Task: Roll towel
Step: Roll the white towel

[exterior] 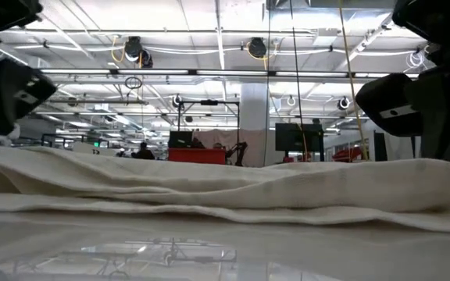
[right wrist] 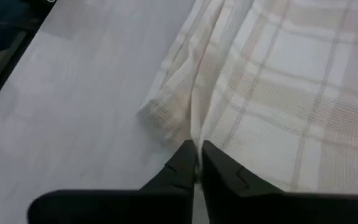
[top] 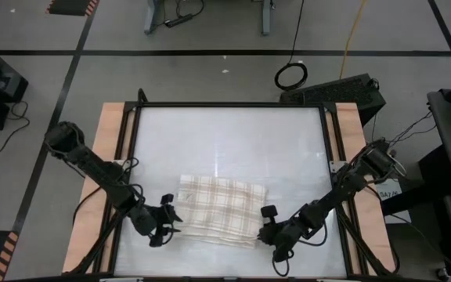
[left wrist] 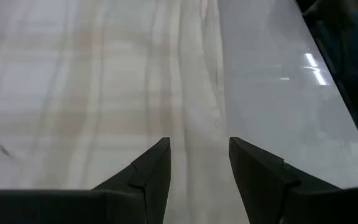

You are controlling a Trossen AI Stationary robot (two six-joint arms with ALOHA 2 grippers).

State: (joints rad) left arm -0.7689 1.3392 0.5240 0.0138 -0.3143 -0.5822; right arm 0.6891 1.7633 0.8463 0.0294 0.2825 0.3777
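In the high view, the towel (top: 221, 210) is seen lying folded on the white table (top: 225, 133), in the half nearer the arms' bases, roughly midway between the two wooden side rails. Its plaid check faces up, and its near edge is slightly bunched. The left gripper (top: 169, 222) is placed at the towel's left edge, close to the near corner, and the right gripper (top: 267, 228) is placed at the towel's right near corner. Beyond the table, a coiled cable (top: 291, 76) is seen on the grey floor.

In the low view, the towel (exterior: 225, 191) is shown as a low, layered ridge stretched across the table, with several folds stacked along its length. Dark parts of both arms are seen at the upper corners. Behind, a large hall with ceiling lights is visible.

In the left wrist view, the left gripper (left wrist: 199, 163) is held over the towel (left wrist: 92, 93), whose faint stripes and a long crease run away from the camera. Its jaws are set apart, with cloth seen through the gap between them; whether any fabric is pinched cannot be told. The bare table (left wrist: 272, 93) is seen beside the cloth.

In the right wrist view, the right gripper (right wrist: 198, 163) is lowered at the gathered corner of the towel (right wrist: 291, 93). Its jaws are clenched together, tips nearly touching, right at the cloth's folded edge; whether fabric is caught between them cannot be told.
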